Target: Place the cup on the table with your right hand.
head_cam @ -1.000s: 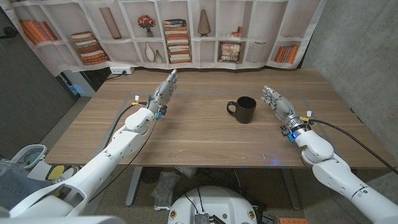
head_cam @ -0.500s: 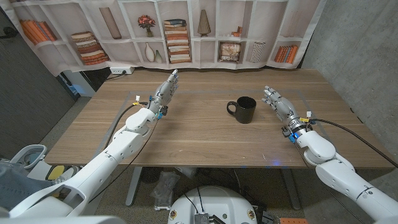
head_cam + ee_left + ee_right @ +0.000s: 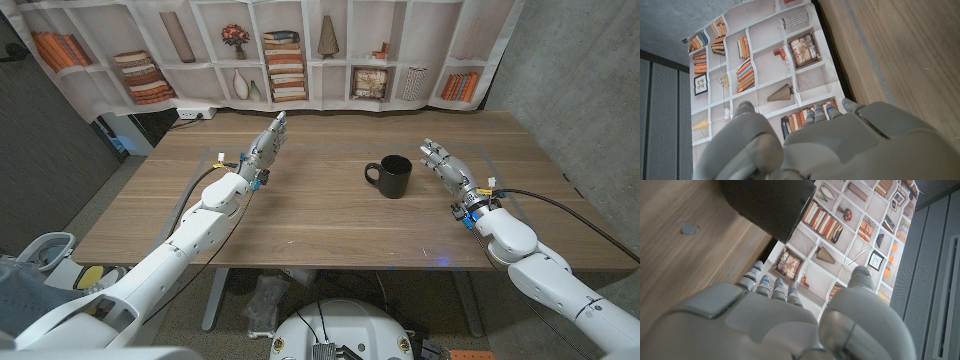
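A black cup (image 3: pixel 391 176) with its handle toward the robot's left stands upright on the wooden table (image 3: pixel 320 215), a little right of the middle. My right hand (image 3: pixel 445 166) is just to the right of it, fingers stretched out and apart, holding nothing and not touching it. In the right wrist view the cup (image 3: pixel 771 204) shows close beyond my right hand (image 3: pixel 785 325). My left hand (image 3: pixel 264 148) is over the left part of the table with straight fingers and holds nothing; it shows as my left hand (image 3: pixel 830 145) in the left wrist view.
A printed bookshelf backdrop (image 3: pixel 290 50) hangs behind the table's far edge. A concrete wall (image 3: pixel 580 90) stands on the right. Bare wood lies around the cup and between the arms.
My right hand has barely moved. The cup and the left arm have not moved.
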### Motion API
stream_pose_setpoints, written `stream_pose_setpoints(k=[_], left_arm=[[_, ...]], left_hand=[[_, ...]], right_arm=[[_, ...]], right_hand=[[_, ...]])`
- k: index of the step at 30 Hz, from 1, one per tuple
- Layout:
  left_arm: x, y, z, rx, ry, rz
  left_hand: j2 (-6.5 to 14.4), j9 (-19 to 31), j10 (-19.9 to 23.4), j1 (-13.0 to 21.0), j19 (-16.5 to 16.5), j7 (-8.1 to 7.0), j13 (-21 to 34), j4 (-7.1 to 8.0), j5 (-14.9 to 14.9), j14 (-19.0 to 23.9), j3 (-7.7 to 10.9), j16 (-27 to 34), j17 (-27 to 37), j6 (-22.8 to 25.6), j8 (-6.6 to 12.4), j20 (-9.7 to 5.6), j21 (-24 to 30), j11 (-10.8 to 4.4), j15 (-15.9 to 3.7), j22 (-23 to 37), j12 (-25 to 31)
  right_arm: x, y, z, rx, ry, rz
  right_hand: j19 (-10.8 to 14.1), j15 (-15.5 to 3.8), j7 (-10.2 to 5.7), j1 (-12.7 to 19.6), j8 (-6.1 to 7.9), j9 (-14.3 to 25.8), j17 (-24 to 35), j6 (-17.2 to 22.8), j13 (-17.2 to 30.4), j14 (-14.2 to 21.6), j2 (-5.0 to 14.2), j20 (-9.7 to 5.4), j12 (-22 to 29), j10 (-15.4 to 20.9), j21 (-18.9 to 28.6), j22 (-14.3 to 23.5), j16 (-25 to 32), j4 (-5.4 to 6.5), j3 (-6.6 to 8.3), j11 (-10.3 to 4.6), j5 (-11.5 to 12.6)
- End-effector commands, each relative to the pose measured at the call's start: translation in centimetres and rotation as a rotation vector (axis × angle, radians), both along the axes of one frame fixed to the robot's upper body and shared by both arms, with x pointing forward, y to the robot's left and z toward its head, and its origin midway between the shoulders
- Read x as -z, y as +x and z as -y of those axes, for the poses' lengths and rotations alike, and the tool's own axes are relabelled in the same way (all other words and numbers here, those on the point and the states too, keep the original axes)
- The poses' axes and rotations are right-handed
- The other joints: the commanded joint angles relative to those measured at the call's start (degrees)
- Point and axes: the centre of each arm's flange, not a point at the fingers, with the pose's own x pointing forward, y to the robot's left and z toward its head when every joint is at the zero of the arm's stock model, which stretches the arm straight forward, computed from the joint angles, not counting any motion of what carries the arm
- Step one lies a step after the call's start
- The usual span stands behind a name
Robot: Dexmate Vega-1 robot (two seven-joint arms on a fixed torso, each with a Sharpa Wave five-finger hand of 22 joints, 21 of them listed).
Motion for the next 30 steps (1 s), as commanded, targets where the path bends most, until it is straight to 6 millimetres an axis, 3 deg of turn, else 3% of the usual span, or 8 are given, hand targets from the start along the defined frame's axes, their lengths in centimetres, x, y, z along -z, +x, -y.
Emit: stream_pose_setpoints(k=[1, 30], left_arm=[[-0.4, 0.2, -0.3, 0.002, 0.001, 0.004], [-1.3, 0.7, 0.6, 0.01, 0.021, 0.003]], left_hand=[[0.02, 0.17, -0.14, 0.48, -1.69, -0.48, 0.16, -0.01, -0.15, -1.09, -0.28, 0.19, 0.32, 0.02, 0.19, -2.2, 0.15, -0.18, -0.1, 0.16, 0.29], [0.18, 0.15, -0.03, 0.71, -1.82, -0.56, 0.16, -0.06, -0.32, -1.19, -0.52, 0.14, 0.33, 0.25, 0.2, -1.78, 0.15, -0.38, -0.04, 0.18, 0.27]], right_arm=[[-0.3, 0.3, -0.5, 0.021, -0.032, -0.005], [0.8, -0.2, -1.1, 0.055, -0.065, 0.022]], right_hand=[[-0.01, 0.67, 0.18, 0.82, -0.25, 0.3, 0.07, -1.18, 0.21, -0.14, 0.02, 0.86, -0.06, -0.79, -0.29, 0.15, 0.11, -0.22, -0.29, 0.08, 0.62], [-0.16, 0.69, 1.26, 1.84, -0.67, 0.38, 0.05, -9.15, 0.26, -2.91, -0.45, 2.05, -0.12, -6.12, -2.14, 0.16, 0.03, -0.08, -1.13, 0.52, 2.09]])
